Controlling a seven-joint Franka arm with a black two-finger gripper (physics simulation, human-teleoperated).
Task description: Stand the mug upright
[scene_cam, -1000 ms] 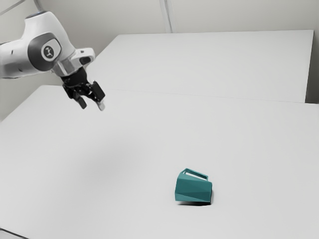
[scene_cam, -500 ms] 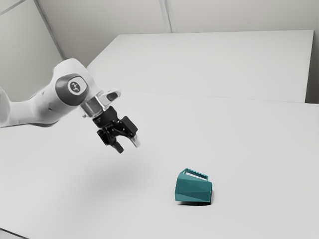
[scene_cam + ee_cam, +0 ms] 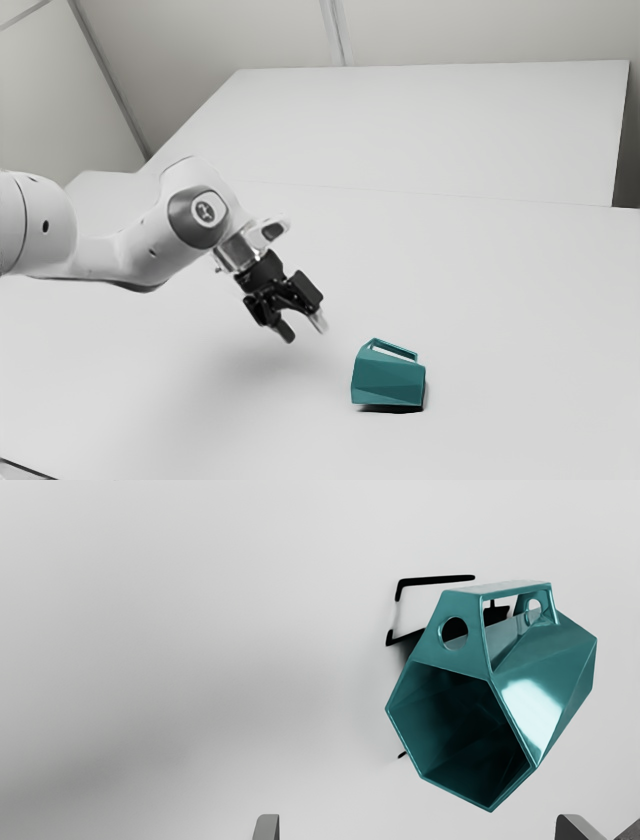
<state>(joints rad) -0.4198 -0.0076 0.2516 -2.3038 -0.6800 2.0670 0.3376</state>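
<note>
My gripper hangs above the table, up and to the exterior view's left of the teal mug. The mug lies on its side, its handle raised on the upper side. In the wrist view the open mouth of the faceted mug faces toward my hand, with the handle above the mouth. Both fingertips of the gripper stand wide apart there, nothing held between them, and a gap separates them from the mug.
The white table spreads around the mug. Behind it stands a pale raised panel or surface. A dark line crosses the exterior view's lower left corner.
My arm has come down and toward the exterior view's right, bringing the gripper much closer to the mug. The mug has stayed where it was.
</note>
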